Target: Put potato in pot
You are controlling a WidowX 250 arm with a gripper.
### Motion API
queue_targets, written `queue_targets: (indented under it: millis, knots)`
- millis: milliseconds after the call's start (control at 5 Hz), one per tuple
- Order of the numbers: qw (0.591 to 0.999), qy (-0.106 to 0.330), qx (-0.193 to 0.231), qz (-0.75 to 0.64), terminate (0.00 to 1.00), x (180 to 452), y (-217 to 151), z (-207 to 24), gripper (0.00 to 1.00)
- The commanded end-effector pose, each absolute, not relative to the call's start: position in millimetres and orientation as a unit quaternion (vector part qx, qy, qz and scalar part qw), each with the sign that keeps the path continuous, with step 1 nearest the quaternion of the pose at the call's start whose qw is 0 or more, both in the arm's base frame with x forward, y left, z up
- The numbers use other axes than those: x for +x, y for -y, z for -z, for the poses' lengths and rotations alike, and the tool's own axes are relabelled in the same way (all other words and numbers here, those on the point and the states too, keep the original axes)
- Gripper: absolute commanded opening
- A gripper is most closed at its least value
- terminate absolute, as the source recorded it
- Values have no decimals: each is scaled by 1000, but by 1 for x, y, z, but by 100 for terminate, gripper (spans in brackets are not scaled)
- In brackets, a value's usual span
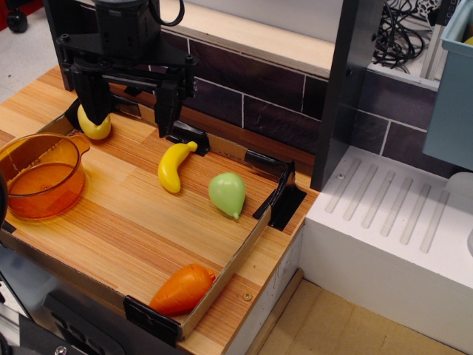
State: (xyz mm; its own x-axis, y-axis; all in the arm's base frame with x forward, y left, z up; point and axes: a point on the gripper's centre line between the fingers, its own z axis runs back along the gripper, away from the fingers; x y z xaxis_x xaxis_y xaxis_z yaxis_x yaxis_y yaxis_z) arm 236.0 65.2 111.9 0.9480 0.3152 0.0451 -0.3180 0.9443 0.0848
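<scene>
The end effector (131,111) hangs wide open, empty, one finger only overlapping in view the potato (94,126) just behind the pot (41,176). Best centre it over the potato before closing.

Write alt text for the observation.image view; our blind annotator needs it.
A black tool hangs open over a wooden tray, one finger in front of the pale yellow potato. An empty orange pot sits left; banana, pear and carrot lie nearby.

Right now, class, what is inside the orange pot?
The pot looks empty: only its translucent orange floor shows through. The potato sits outside, behind it, under the claw. The pot's near-left edge is cut off, unseen.
</scene>
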Motion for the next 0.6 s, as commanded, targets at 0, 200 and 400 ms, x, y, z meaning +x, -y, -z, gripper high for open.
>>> queue_targets:
  millis: [0, 200, 400]
  knots:
    - [986, 15, 46, -161, 0, 236, -65, -112, 100]
    - [995, 1, 34, -98, 0, 264, -89, -110, 100]
    - [999, 7, 24, -33, 0, 281, -108, -111, 100]
